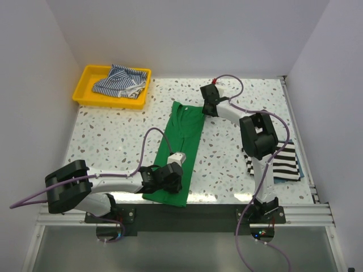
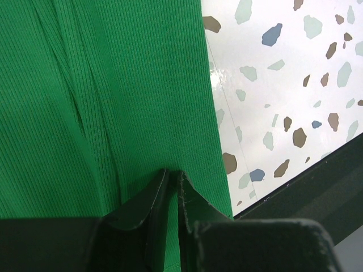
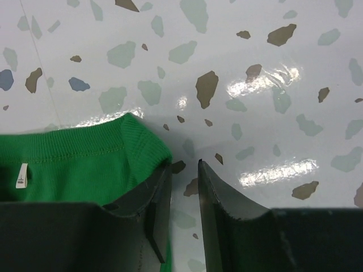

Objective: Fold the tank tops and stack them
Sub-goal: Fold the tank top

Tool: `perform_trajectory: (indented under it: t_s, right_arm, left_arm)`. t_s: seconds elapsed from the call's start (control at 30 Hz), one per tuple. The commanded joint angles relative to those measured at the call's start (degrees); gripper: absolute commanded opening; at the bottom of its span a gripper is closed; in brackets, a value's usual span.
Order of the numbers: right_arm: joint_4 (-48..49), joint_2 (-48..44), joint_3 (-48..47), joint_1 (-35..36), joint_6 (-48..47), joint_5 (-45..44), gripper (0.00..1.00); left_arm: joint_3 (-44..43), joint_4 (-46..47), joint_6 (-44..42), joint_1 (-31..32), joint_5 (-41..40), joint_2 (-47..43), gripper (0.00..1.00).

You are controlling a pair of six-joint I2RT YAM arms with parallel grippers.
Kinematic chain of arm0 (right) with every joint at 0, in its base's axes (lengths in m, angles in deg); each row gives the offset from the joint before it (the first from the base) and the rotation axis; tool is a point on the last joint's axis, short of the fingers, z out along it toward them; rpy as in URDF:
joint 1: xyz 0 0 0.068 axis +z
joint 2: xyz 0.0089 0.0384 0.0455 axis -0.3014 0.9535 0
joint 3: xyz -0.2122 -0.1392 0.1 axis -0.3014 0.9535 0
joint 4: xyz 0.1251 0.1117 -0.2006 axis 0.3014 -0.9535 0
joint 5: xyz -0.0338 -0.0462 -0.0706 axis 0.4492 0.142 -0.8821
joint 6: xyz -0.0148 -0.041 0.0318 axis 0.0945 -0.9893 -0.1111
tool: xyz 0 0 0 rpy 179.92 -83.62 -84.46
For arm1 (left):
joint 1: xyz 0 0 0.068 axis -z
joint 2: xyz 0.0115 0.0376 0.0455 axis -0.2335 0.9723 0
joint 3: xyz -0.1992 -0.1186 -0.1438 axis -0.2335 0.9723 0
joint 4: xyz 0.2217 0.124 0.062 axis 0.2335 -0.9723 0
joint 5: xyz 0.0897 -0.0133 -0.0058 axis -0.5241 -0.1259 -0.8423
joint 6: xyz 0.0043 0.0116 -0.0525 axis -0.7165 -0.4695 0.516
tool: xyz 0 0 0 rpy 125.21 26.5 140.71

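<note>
The green tank top [image 1: 181, 130] lies as a long narrow strip down the middle of the table. My left gripper [image 1: 173, 177] is at its near end, jaws pinched on the green cloth [image 2: 113, 85] close to its right edge [image 2: 173, 171]. My right gripper [image 1: 207, 107] is at the top's far right corner, slightly open [image 3: 184, 164], one finger over the green shoulder strap [image 3: 136, 141], bare table between the jaws. The blue-and-white striped tank top [image 1: 119, 82] lies crumpled in the yellow tray. The black-and-white striped tank top [image 1: 282, 161] lies folded at the right, partly behind the right arm.
The yellow tray [image 1: 85, 93] stands at the far left corner. The table's black front rail [image 2: 317, 187] runs just beyond the green top's near end. White walls close in the table on three sides.
</note>
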Motion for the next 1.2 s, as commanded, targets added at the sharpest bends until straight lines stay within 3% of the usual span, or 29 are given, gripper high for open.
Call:
perform_trajectory:
  t_s: [0.0, 1.17]
  right_arm:
    - [0.87, -0.23, -2.96, -0.28, 1.83, 2.11, 0.29]
    - [2.19, -1.02, -2.87, 2.44, 3.24, 3.34, 0.28]
  left_arm:
    - [0.06, -3.28, 0.54, 0.23, -0.90, -0.82, 0.16]
    - [-0.12, -2.14, 0.28, 0.23, -0.02, 1.20, 0.16]
